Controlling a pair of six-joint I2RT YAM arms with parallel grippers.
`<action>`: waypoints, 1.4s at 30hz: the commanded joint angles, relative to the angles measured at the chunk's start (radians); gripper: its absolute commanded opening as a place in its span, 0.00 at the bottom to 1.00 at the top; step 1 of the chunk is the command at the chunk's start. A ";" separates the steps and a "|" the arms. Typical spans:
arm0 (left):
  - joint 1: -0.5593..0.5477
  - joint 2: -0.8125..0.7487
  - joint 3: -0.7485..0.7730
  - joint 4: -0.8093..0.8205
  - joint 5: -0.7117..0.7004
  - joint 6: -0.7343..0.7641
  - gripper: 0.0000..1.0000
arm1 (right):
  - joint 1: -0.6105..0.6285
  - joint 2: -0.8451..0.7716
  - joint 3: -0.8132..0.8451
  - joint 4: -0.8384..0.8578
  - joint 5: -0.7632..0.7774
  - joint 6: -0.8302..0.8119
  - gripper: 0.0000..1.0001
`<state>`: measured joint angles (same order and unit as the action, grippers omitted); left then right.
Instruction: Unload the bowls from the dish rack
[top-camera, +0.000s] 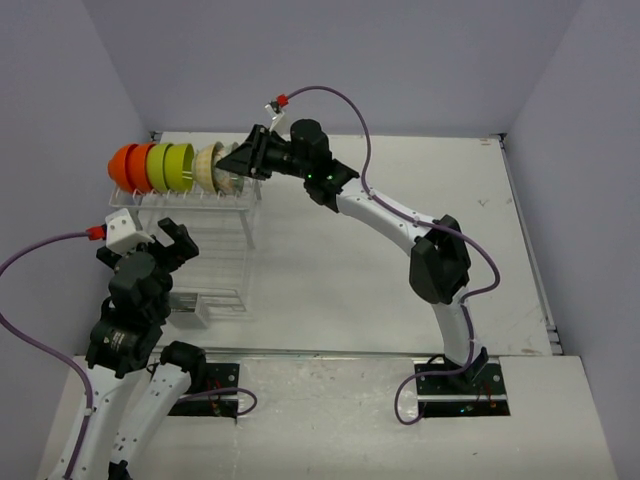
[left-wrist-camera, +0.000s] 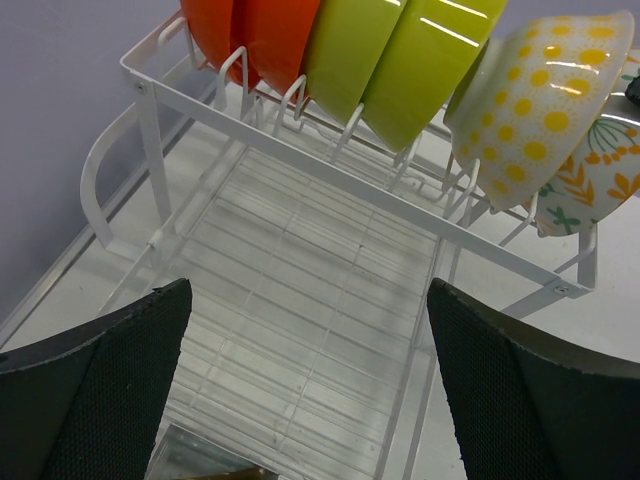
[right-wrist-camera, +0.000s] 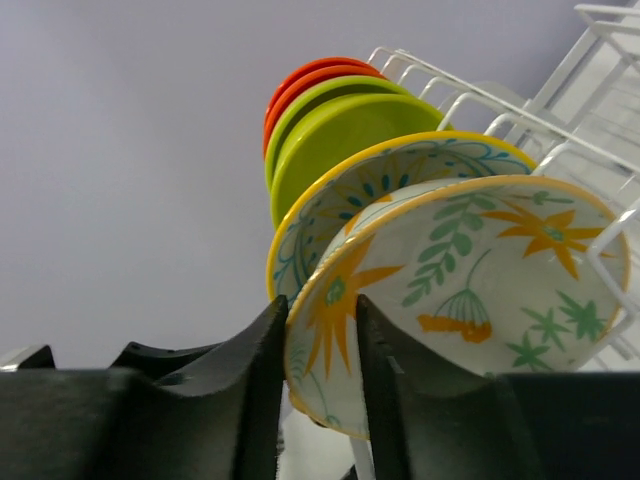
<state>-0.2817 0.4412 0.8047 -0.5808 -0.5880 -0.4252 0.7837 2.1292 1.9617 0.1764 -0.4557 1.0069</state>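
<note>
The right end effector (right-wrist-camera: 322, 320) is closing on the front patterned bowl (right-wrist-camera: 480, 290): one finger (right-wrist-camera: 250, 380) is outside its rim and the other inside, with the cream wall and its orange and green flower print in the gap between them. Directly behind that bowl, farther from this end effector, stands the second patterned bowl (right-wrist-camera: 330, 215) with its yellow rim. Beyond it are the lime-green bowls (right-wrist-camera: 330, 135) and then the orange bowls (right-wrist-camera: 300, 80), all on edge in one close row along the far rail of the dish rack (right-wrist-camera: 590, 60). In the top view the row runs away from the right end effector (top-camera: 238, 160) toward the left wall, and the rack (top-camera: 215, 250) stands on the desk (top-camera: 400, 290). The left end effector (left-wrist-camera: 308, 290) hangs over the near part of the rack with its fingers spread wide and nothing between them. Below it is the bare wire floor of the rack (left-wrist-camera: 300, 230), and the bowls sit ahead of and above it. The orange ones (left-wrist-camera: 250, 30) are ahead to its left, the green (left-wrist-camera: 400, 60) straight ahead, and the patterned ones (left-wrist-camera: 540, 110) ahead to its right.
</note>
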 joint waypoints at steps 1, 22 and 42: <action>0.009 -0.012 -0.007 0.050 0.002 0.019 1.00 | 0.008 0.009 0.037 0.001 0.023 0.030 0.27; 0.009 -0.016 -0.009 0.052 0.004 0.019 1.00 | 0.008 -0.159 -0.159 0.161 0.055 0.076 0.00; 0.009 0.022 -0.010 0.062 0.017 0.026 1.00 | -0.011 -0.330 -0.190 0.109 0.101 -0.146 0.00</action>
<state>-0.2817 0.4427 0.8032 -0.5644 -0.5747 -0.4232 0.7925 1.9247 1.7424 0.2741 -0.3824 0.9638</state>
